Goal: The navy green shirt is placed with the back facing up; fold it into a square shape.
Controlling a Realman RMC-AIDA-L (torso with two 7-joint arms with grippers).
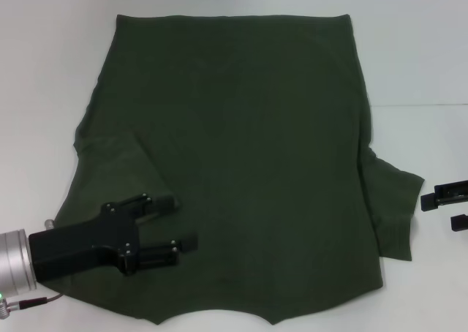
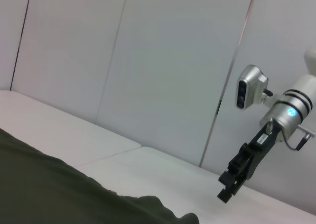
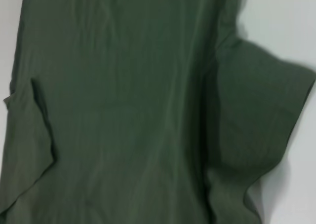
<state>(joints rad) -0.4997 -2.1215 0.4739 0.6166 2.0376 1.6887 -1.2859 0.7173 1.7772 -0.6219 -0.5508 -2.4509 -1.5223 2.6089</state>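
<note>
While the navy green shirt [image 1: 241, 164] lies spread flat on the white table [image 1: 424, 47], its left sleeve already turned in over the body and its right sleeve [image 1: 395, 211] still sticking out, the left gripper [image 1: 179, 222] hovers over the shirt's left shoulder area with its jaws released and nothing between them. The right gripper [image 1: 446, 208] moves above the table just beside the right sleeve, fingers apart and empty. To fold well, I judge each gripper should pinch only the top layer at the shirt's outer edge, lift little, and carry the side toward the shirt's centreline so the crease runs straight; dragging would likely bunch the soft fabric
</note>
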